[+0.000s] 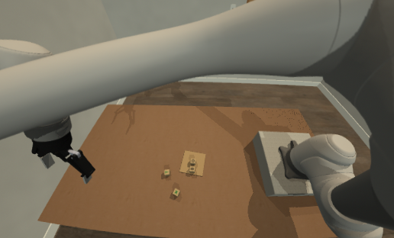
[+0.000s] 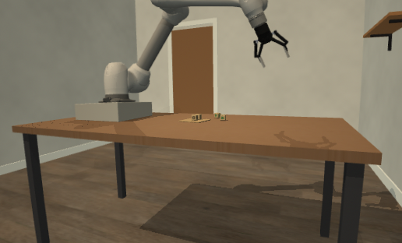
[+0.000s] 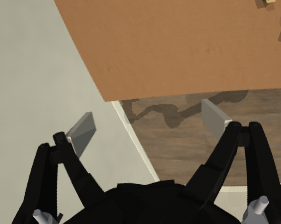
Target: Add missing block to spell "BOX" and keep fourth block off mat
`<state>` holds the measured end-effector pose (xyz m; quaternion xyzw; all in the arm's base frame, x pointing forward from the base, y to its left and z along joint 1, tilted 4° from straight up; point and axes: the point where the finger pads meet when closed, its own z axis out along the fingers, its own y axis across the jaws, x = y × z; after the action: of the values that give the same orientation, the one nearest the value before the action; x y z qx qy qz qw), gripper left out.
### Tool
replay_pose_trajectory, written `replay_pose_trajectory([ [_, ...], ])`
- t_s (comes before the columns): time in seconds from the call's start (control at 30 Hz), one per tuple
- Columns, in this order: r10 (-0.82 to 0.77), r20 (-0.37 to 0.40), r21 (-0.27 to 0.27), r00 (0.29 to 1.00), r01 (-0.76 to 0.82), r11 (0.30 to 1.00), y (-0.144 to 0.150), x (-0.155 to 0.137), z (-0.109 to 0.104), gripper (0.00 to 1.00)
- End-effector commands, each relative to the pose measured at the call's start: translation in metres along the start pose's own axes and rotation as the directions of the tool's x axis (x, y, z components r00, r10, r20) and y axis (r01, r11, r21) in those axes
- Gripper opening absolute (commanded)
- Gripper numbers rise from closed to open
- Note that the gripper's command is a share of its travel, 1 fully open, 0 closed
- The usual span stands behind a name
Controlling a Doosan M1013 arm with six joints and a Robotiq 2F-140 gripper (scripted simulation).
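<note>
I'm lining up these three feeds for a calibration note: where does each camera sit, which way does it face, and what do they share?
Top: high overhead, looking down over the table; forearm crosses the frame, open gripper at left.
Exterior: low, across the room, facing the table side-on; most of the arm shows.
Wrist: behind the gripper, looking down past the table edge; both open fingers show.
Shared: top and exterior both see the mat and blocks.

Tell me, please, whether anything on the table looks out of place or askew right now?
Nothing looks damaged or toppled. Two blocks sit close together on the small mat, and two more, one and another, rest loose on the table beside it. The gripper hangs open, high above, holding nothing.
</note>
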<state>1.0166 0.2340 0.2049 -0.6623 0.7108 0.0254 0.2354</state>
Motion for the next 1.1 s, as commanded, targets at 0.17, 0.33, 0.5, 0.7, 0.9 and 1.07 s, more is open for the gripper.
replay_pose_trajectory([
  [0.17, 0.0, 0.0, 0.0, 1.0, 0.0, 1.0, 0.0, 0.0, 0.0, 1.0],
  [0.33, 0.0, 0.0, 0.0, 1.0, 0.0, 1.0, 0.0, 0.0, 0.0, 1.0],
  [0.5, 0.0, 0.0, 0.0, 1.0, 0.0, 1.0, 0.0, 0.0, 0.0, 1.0],
  [0.7, -0.007, -0.092, -0.075, 0.996, 0.0, 0.997, 0.063, 0.008, 0.034, 1.0],
  [0.9, -0.031, -0.193, -0.148, 0.981, 0.003, 0.989, 0.133, 0.02, 0.063, 1.0],
  [1.07, -0.058, -0.26, -0.193, 0.964, 0.007, 0.981, 0.18, 0.03, 0.077, 1.0],
])
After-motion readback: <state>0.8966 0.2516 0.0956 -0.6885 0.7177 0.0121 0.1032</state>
